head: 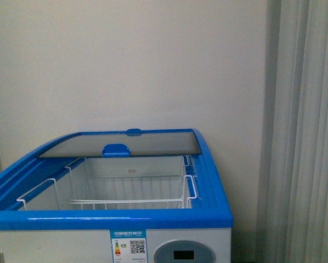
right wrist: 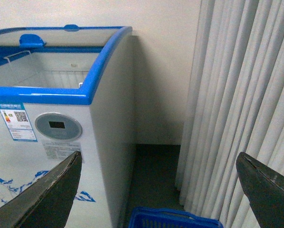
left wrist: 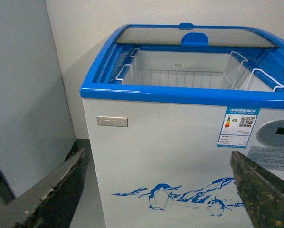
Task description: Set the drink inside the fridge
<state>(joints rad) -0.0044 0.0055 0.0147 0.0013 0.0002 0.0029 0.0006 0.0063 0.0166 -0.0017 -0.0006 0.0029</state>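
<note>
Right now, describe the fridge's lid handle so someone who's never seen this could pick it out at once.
Find the white fridge with the blue rim against the wall. Its glass lid is slid to the back, leaving the wire basket open. The handle is the rounded blue tab on the lid's front edge, bigger than the small blue bump on the back rim.

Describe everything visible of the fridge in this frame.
The fridge is a white chest with a glossy blue rim. Its curved glass lid, with a blue handle, is slid back, leaving the top open. A white wire basket hangs inside, empty. The front carries an energy label, grey oval display and blue penguin drawing.
</note>
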